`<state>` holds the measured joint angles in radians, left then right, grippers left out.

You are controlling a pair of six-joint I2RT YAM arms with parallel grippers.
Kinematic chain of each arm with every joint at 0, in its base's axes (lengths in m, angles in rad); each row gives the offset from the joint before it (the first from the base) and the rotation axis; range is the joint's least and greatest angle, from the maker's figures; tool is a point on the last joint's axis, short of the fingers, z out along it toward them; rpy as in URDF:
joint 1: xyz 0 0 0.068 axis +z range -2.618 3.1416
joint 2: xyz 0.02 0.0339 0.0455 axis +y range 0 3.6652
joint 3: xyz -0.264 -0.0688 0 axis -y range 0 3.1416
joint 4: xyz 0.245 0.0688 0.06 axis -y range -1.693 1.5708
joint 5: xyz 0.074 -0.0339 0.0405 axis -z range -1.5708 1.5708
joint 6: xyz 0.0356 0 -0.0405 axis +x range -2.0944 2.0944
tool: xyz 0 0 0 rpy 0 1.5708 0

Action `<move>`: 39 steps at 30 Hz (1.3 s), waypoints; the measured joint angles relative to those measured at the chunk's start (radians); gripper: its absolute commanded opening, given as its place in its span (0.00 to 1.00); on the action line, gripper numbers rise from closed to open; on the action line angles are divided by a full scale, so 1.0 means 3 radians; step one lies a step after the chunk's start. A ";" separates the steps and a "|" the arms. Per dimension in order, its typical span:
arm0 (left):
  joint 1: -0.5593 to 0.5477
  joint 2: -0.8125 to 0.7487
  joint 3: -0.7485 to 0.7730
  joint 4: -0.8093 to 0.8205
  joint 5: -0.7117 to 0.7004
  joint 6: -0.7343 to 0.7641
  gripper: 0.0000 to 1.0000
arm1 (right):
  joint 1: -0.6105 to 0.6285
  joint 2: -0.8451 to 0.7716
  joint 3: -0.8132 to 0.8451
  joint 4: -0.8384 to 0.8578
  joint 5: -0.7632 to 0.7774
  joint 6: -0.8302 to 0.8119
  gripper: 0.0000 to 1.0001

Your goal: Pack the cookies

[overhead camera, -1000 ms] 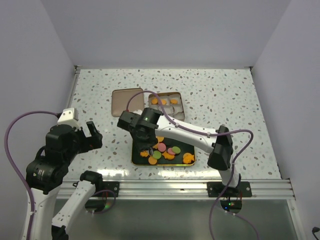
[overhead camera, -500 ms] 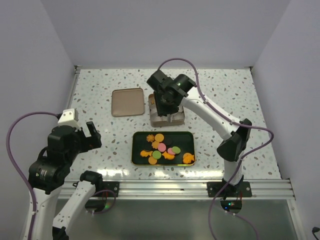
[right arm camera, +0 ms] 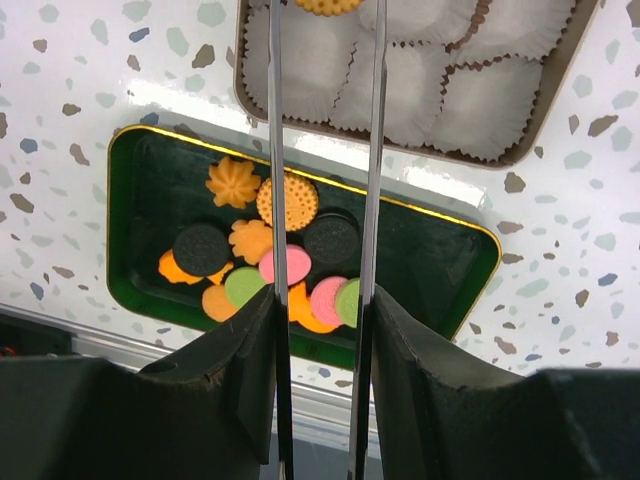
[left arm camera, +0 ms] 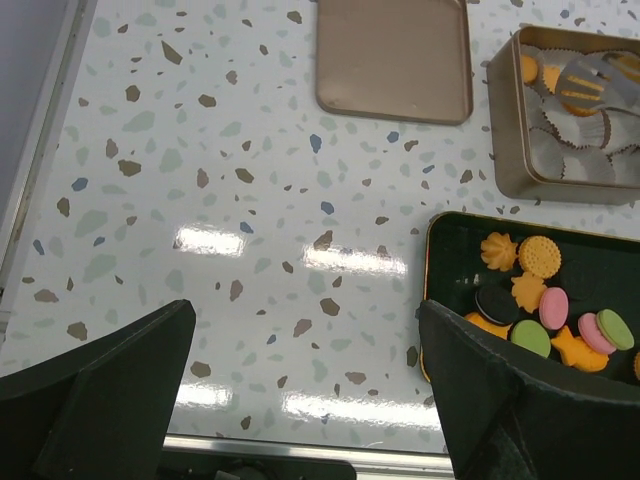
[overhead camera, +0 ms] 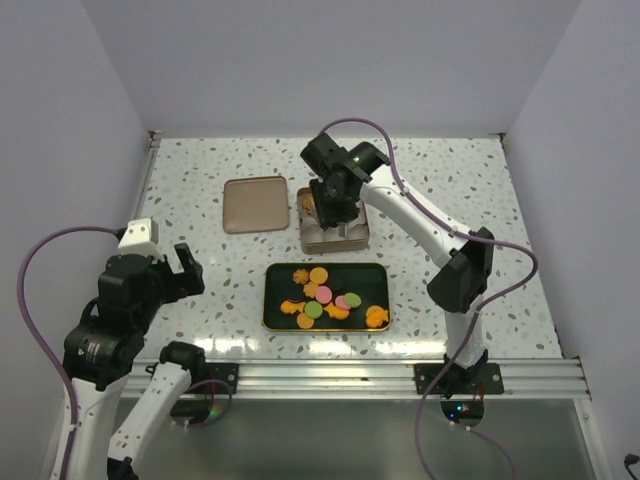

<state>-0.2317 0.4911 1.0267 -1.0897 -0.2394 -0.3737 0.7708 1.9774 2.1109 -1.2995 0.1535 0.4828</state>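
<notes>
The cookies (overhead camera: 325,298) lie in a black tray (overhead camera: 373,290): orange rounds and flower shapes, pink and green rounds, and dark ones. They also show in the right wrist view (right arm camera: 285,265) and the left wrist view (left arm camera: 545,300). My right gripper (overhead camera: 333,205) hangs over the open tin (overhead camera: 355,238). Its long thin blades hold an orange round cookie (right arm camera: 325,6) at the top edge of the right wrist view, above the paper cups. Several orange cookies sit in the tin's far row (left arm camera: 530,68). My left gripper (left arm camera: 300,400) is open and empty over bare table, left of the tray.
The tin's flat lid (overhead camera: 254,204) lies left of the tin. White paper cups (right arm camera: 450,90) fill the tin's near rows. The table's metal front rail (overhead camera: 330,375) runs just below the tray. Walls close in the table on three sides.
My right gripper rose from the tray and swung back over the tin, carrying an orange cookie. Since half a second ago it has only shifted slightly. The left arm has stayed put.
</notes>
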 measured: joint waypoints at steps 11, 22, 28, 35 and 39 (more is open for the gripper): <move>0.0000 -0.0182 -0.0005 0.0019 -0.0100 -0.0003 1.00 | -0.0210 0.0167 -0.0120 0.0388 -0.0295 -0.0098 0.38; 0.0000 -0.0127 -0.0014 0.0039 -0.0103 -0.0003 1.00 | -0.0216 0.0257 -0.0192 0.0520 -0.0411 -0.0100 0.44; 0.0000 -0.0135 -0.0014 0.0039 -0.0103 -0.0003 1.00 | -0.0216 0.0257 -0.0298 0.0557 -0.0425 -0.0103 0.48; 0.0000 -0.0136 -0.0014 0.0039 -0.0103 -0.0003 1.00 | -0.0216 0.0257 -0.0304 0.0571 -0.0423 -0.0103 0.51; 0.0000 -0.0145 -0.0015 0.0041 -0.0102 -0.0003 1.00 | -0.0217 0.0256 -0.0304 0.0565 -0.0423 -0.0103 0.51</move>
<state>-0.2317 0.4477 1.0222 -1.0775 -0.2699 -0.3744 0.7055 2.0541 2.0197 -1.1301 0.0265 0.4519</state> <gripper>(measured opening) 0.997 0.512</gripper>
